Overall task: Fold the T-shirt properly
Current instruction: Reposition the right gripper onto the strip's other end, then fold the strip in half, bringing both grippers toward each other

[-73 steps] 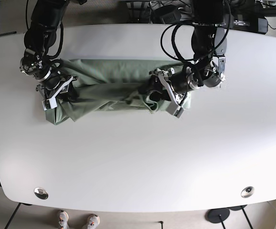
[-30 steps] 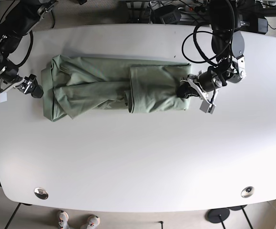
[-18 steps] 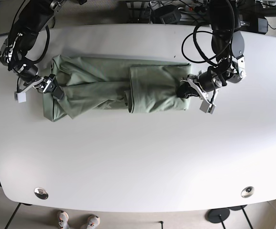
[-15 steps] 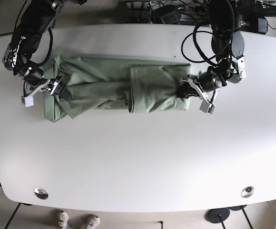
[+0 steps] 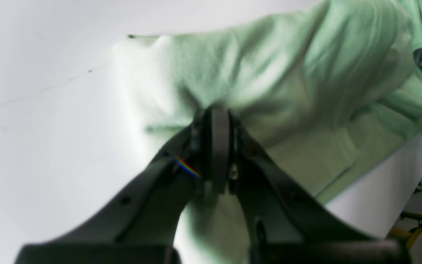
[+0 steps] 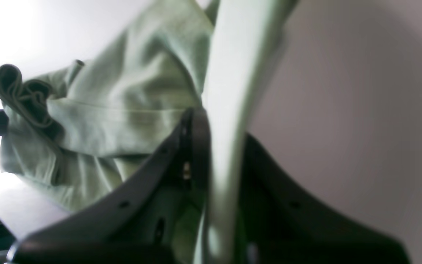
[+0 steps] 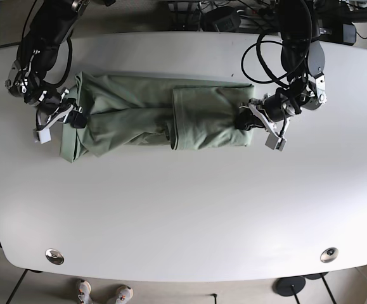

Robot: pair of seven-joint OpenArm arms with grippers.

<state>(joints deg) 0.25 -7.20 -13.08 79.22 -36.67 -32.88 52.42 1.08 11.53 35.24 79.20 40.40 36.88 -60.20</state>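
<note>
In the left wrist view, the left gripper (image 5: 216, 146) stays clamped on the fold of the green T-shirt (image 5: 288, 84) filling the frame's upper right. The right wrist view shows the right gripper (image 6: 214, 154) with a pale hem pinched between its jaws. From the base view, that gripper (image 7: 69, 117) has swung back onto the shirt's (image 7: 151, 117) upper-left end on the white table (image 7: 189, 215), likely readying the second inward fold.
</note>
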